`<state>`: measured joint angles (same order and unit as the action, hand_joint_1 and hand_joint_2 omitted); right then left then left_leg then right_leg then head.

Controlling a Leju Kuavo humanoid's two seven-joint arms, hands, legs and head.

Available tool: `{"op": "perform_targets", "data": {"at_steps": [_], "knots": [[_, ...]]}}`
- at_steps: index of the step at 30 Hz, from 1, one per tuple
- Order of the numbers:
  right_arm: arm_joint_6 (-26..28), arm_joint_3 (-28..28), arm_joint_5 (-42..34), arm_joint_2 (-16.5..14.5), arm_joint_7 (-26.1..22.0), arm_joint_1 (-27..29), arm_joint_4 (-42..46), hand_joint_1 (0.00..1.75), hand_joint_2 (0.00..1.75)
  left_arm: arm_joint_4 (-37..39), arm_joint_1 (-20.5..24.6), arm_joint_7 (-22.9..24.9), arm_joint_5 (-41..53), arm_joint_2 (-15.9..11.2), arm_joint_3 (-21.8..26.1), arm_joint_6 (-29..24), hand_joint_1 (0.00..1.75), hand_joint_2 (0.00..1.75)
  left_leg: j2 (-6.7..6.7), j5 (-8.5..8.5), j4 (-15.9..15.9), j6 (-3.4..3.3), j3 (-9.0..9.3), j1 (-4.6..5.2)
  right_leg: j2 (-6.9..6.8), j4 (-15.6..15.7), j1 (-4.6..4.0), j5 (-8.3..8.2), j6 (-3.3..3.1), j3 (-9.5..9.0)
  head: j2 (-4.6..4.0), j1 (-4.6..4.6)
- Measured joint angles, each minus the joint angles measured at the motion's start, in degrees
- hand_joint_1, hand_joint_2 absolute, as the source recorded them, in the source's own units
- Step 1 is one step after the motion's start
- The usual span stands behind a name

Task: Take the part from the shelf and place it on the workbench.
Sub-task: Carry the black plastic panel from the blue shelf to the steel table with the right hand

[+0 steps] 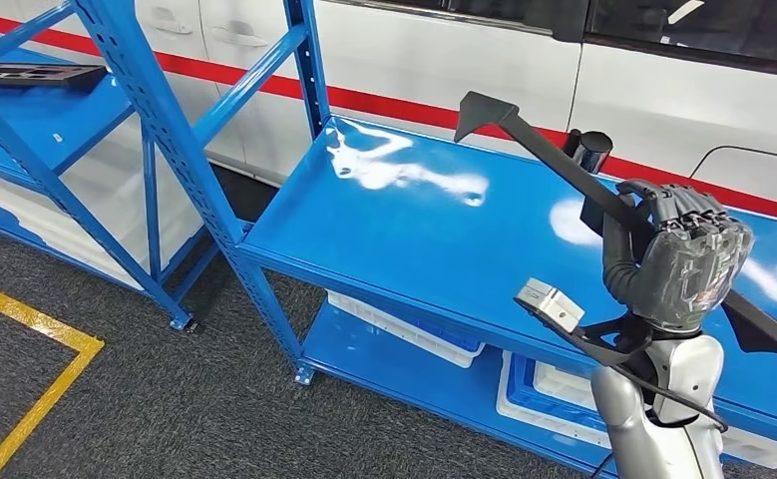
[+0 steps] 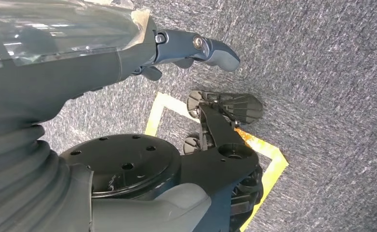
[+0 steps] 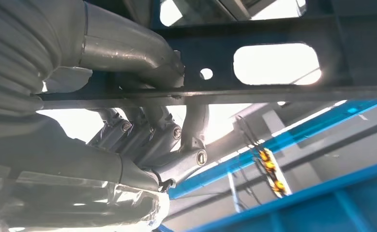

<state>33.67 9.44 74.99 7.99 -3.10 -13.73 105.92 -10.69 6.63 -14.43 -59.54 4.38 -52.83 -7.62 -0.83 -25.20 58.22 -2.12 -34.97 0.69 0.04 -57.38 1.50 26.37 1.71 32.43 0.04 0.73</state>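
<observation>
**Operator:** What is the right hand doing?

**Describer:** At the lower right of the head view, your right hand [image 1: 685, 261] is closed in a fist around a long black part [image 1: 549, 150]. The right wrist view confirms it: the fingers [image 3: 150, 140] curl round a dark flat bar with cut-out holes. The grip sits partway along the bar rather than at an end, which probably keeps the length balanced while you carry it.

**Operator:** Where is the part, and how does it lie?

**Describer:** It hangs in the air above the blue shelf board [image 1: 404, 235] at centre frame, not resting on it. Its long axis runs diagonally, from a flared end at upper centre down to the right edge of the frame, where it leaves the picture.

**Operator:** And the left hand?

**Describer:** In the left wrist view your left hand [image 2: 176, 50] hangs over grey carpet [image 2: 331, 72], holding nothing. One finger points straight out; I cannot tell how the rest lie.

**Operator:** Anything else?

**Describer:** A second blue rack [image 1: 45, 110] at upper left carries a dark tray [image 1: 35, 75].
</observation>
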Motion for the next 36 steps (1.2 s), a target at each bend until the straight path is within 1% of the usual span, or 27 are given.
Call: {"op": "perform_targets", "data": {"at_steps": [1,2,4,5,6,7,9,11,13,15,16,17,19,20,21,22,23,25,26,27,28,30,31,32,33,35,36], "knots": [[0.1,0.3,-0.3,0.1,-0.1,0.1,0.0,1.75,1.75,0.0,0.0,-0.2,0.0,0.0,0.0,-0.1,0.00,1.75,0.08,-1.15,1.5,0.38,-0.63,-0.15,-0.02,0.1,0.18,-0.12,-0.42,-0.01,0.00,0.12],[0.3,0.6,-0.7,0.1,-0.2,0.3,-0.1,1.75,1.75,0.0,0.0,-0.3,0.0,0.0,0.1,-0.2,0.00,1.75,0.18,-2.93,4.2,0.81,-1.77,-0.36,-0.05,0.1,0.29,-0.20,-0.76,0.00,0.00,0.25],[0.8,1.2,-1.4,0.3,-0.4,0.5,-0.3,1.75,1.75,0.0,-0.1,-0.4,0.0,0.0,0.2,-0.3,0.00,1.75,0.37,-6.87,11.7,1.54,-4.98,-0.76,-0.11,0.1,0.19,-0.24,-1.15,0.10,0.00,0.46],[0.9,1.5,-1.7,0.3,-0.5,0.6,-0.4,1.75,1.75,0.0,-0.2,-0.4,0.1,0.0,0.2,-0.4,0.00,1.75,0.41,-7.92,14.6,1.77,-6.18,-0.95,-0.12,0.1,0.15,-0.24,-1.15,0.15,0.00,0.46],[1.0,1.9,-2.0,0.4,-0.6,0.7,-0.6,1.75,1.75,0.0,-0.3,-0.4,0.1,0.0,0.3,-0.6,0.00,1.75,0.43,-7.92,15.6,1.89,-6.49,-1.10,-0.12,0.1,0.13,-0.25,-1.15,0.17,0.00,0.47],[1.0,2.2,-2.3,0.4,-0.7,0.7,-0.7,1.75,1.75,0.0,-0.4,-0.4,0.3,0.0,0.3,-0.8,0.00,1.75,0.45,-7.01,14.6,1.91,-5.81,-1.21,-0.12,0.0,0.13,-0.26,-1.15,0.16,0.00,0.48],[1.1,2.7,-2.7,0.4,-0.8,0.6,-1.0,1.75,1.75,0.0,-0.4,-0.4,0.6,0.0,0.3,-1.0,0.00,1.75,0.55,-3.56,7.0,1.62,-1.55,-1.30,-0.11,0.0,0.15,-0.27,-1.10,0.04,0.00,0.49],[1.1,3.1,-2.9,0.4,-0.8,0.6,-1.1,1.75,1.75,0.0,-0.4,-0.4,0.8,0.0,0.3,-1.1,0.00,1.75,0.62,-1.56,0.6,1.21,1.87,-1.07,-0.14,0.0,-0.09,-0.35,-0.90,0.09,0.00,0.42],[1.2,3.4,-3.0,0.4,-0.8,0.5,-1.2,1.75,1.75,0.0,-0.4,-0.4,1.0,0.0,0.3,-1.2,0.00,1.75,0.58,-1.43,-0.4,0.86,2.22,-0.68,-0.17,0.1,-0.27,-0.58,-0.47,0.28,0.00,0.35],[1.2,3.7,-3.0,0.3,-0.8,0.6,-1.3,1.75,1.75,0.0,-0.4,-0.4,1.2,0.1,0.3,-1.3,0.00,1.75,0.65,-0.85,-1.0,0.07,2.26,-0.69,-0.19,-0.1,-0.38,-0.44,0.11,0.61,0.00,0.33],[1.2,3.7,-3.0,0.3,-0.8,0.6,-1.3,1.75,1.75,0.0,-0.4,-0.4,1.2,0.1,0.3,-1.4,0.00,1.75,0.71,-0.49,-1.4,-0.43,2.28,-0.75,-0.18,-1.1,-0.44,0.30,0.19,1.17,0.00,0.26],[1.2,3.8,-3.0,0.3,-0.8,0.6,-1.3,1.75,1.75,0.0,-0.4,-0.4,1.3,0.1,0.3,-1.4,0.00,1.75,0.78,-0.14,-1.7,-0.88,2.26,-0.83,-0.18,-3.3,-0.49,1.62,0.09,2.21,0.00,0.16],[1.2,3.8,-2.9,0.3,-0.8,0.8,-1.3,1.75,1.75,0.0,-0.4,-0.3,1.4,0.2,0.3,-1.4,0.00,1.75,0.82,0.16,-1.8,-1.34,1.91,-0.73,-0.15,-10.8,-0.39,5.24,-0.33,5.50,0.00,-0.01],[1.2,3.8,-2.9,0.3,-0.8,1.0,-1.4,1.75,1.75,0.0,-0.4,-0.3,1.4,0.2,0.3,-1.4,0.00,1.75,0.81,0.26,-1.8,-1.41,1.73,-0.67,-0.14,-14.4,-0.39,6.59,-0.28,6.98,0.00,-0.04],[1.2,3.8,-2.8,0.3,-0.8,1.2,-1.4,1.75,1.75,0.0,-0.4,-0.3,1.5,0.3,0.3,-1.4,0.00,1.75,0.79,0.36,-1.8,-1.44,1.56,-0.63,-0.14,-16.4,-0.39,7.21,-0.04,7.69,0.00,-0.06],[1.2,3.8,-2.8,0.3,-0.8,1.3,-1.5,1.75,1.75,0.0,-0.4,-0.2,1.5,0.3,0.3,-1.4,0.00,1.75,0.75,0.46,-1.7,-1.41,1.45,-0.60,-0.13,-16.2,-0.40,6.92,0.34,7.27,0.00,-0.08],[1.2,3.8,-2.8,0.3,-0.8,1.3,-1.5,1.75,1.75,0.0,-0.4,-0.2,1.5,0.4,0.3,-1.4,0.00,1.75,0.70,0.53,-1.7,-1.35,1.40,-0.59,-0.14,-13.4,-0.39,5.75,0.78,5.51,0.00,-0.10],[1.2,3.8,-2.8,0.3,-0.8,1.3,-1.5,1.75,1.75,0.0,-0.4,-0.2,1.5,0.4,0.3,-1.3,0.00,1.75,0.62,0.54,-1.3,-1.09,1.25,-0.44,-0.14,-4.9,-0.38,2.97,1.29,0.80,0.00,-0.13],[1.2,3.8,-2.8,0.3,-0.8,1.2,-1.5,1.75,1.75,0.0,-0.4,-0.2,1.5,0.4,0.3,-1.3,0.00,1.75,0.62,0.54,-1.1,-0.88,1.08,-0.31,-0.11,-1.7,-0.45,2.01,1.17,-0.88,0.00,-0.10],[1.2,3.8,-2.8,0.3,-0.8,1.2,-1.5,1.75,1.75,0.0,-0.4,-0.2,1.5,0.5,0.3,-1.3,0.00,1.75,0.62,0.57,-0.9,-0.62,0.89,-0.20,-0.07,-0.1,-0.56,1.58,0.90,-1.60,0.00,-0.09],[1.2,3.8,-2.7,0.3,-0.8,1.2,-1.5,1.75,1.75,0.0,-0.4,-0.2,1.6,0.5,0.3,-1.3,0.00,1.75,0.63,0.65,-0.7,-0.33,0.71,-0.12,-0.02,0.3,-0.74,1.44,0.53,-1.66,0.00,-0.07],[1.2,3.8,-2.7,0.3,-0.7,1.2,-1.5,1.75,1.75,0.0,-0.4,-0.2,1.6,0.5,0.3,-1.3,0.00,1.75,0.61,0.69,-0.6,0.21,0.47,-0.35,0.00,0.4,-0.54,1.01,-0.18,-1.58,0.00,-0.08],[1.2,3.9,-2.7,0.3,-0.7,1.2,-1.5,1.75,1.75,0.0,-0.4,-0.2,1.6,0.5,0.3,-1.3,0.00,1.75,0.61,-0.02,0.2,0.54,0.14,-0.49,-0.04,0.4,-0.31,0.77,-0.60,-1.56,0.00,-0.02],[1.2,3.9,-2.7,0.3,-0.7,1.2,-1.5,1.75,1.75,0.0,-0.4,-0.2,1.6,0.5,0.3,-1.3,0.00,1.75,0.60,-1.48,2.1,0.90,-0.62,-0.64,-0.09,0.5,-0.06,0.55,-0.99,-1.52,0.00,0.04],[1.2,3.9,-2.7,0.3,-0.7,1.2,-1.5,1.75,1.75,0.0,-0.4,-0.2,1.6,0.5,0.3,-1.3,0.00,1.75,0.61,-3.55,5.1,1.28,-1.86,-0.83,-0.16,0.5,0.07,0.38,-1.31,-1.41,0.00,0.11],[1.2,3.9,-2.7,0.3,-0.7,1.2,-1.5,1.75,1.75,0.0,-0.5,-0.2,1.6,0.5,0.3,-1.3,0.00,1.75,0.63,-7.69,13.0,1.92,-5.05,-1.13,-0.27,0.5,-0.02,0.14,-1.66,-1.03,0.00,0.20],[1.2,3.9,-2.7,0.3,-0.7,1.2,-1.5,1.75,1.75,0.0,-0.5,-0.2,1.6,0.5,0.3,-1.3,0.00,1.75,0.64,-8.57,15.6,2.10,-5.98,-1.27,-0.30,0.5,-0.06,0.03,-1.72,-0.84,0.00,0.20]]}}
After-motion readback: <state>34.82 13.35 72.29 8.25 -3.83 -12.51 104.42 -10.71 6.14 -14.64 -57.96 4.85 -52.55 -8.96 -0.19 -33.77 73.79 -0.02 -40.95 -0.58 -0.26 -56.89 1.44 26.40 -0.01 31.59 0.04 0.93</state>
